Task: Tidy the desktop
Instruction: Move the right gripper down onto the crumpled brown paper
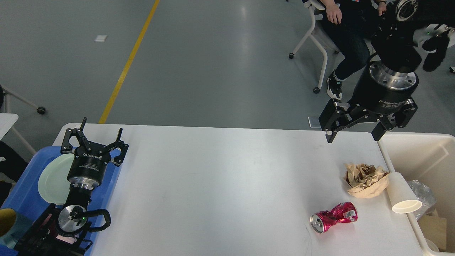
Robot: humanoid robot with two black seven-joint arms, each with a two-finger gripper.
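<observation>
The white desktop (pixel 213 185) fills the lower middle of the head view. On its right part lie a crumpled brown paper wad (pixel 366 179), a crushed red can (pixel 334 217) and a white paper cup (pixel 401 193) on its side at the right edge. My right gripper (pixel 353 137) hangs open and empty above the table's far right corner, above and behind the paper wad. My left gripper (pixel 101 133) is open and empty over the blue tray (pixel 21 192) at the left edge.
A cream-white open bin (pixel 419 149) stands right of the table with plastic wrap and cardboard inside. The blue tray holds a pale green plate (pixel 53 177). A seated person (pixel 355 35) and a wheeled chair are behind the table.
</observation>
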